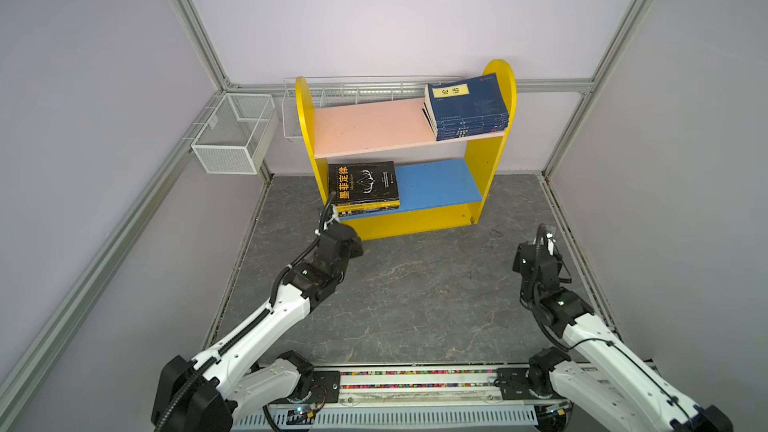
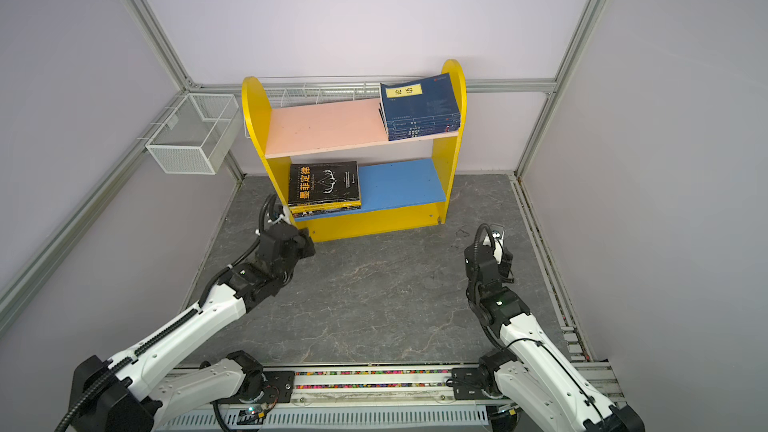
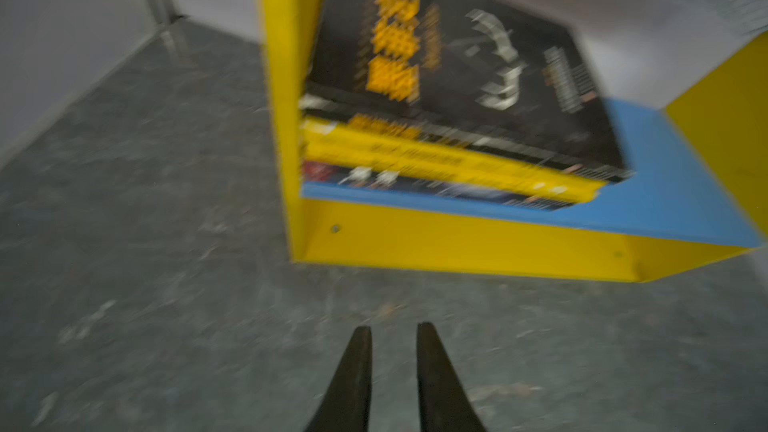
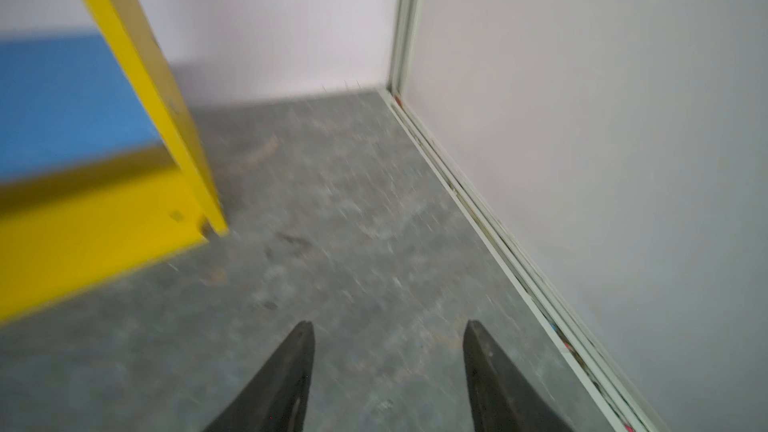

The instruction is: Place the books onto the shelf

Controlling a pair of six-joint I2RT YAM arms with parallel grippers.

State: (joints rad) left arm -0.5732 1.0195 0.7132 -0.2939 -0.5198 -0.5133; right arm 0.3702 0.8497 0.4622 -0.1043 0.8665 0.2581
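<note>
on the shelf [image 1: 486, 160], navy books [image 1: 467, 108] lie on the pink board [image 1: 365, 126], black-topped pile [image 1: 363, 182] on the blue board [image 1: 436, 184]. left end effector [image 3: 390, 328] barely parted, right end effector [image 4: 388, 324] spread wide, both empty.

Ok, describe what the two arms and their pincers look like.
The left arm and right arm have white shells with black joints and wrist housings. Black ribbed cable runs along them, and a small green light glows at each wrist. The left pincer and right pincer have dark, tapered fingers.
</note>
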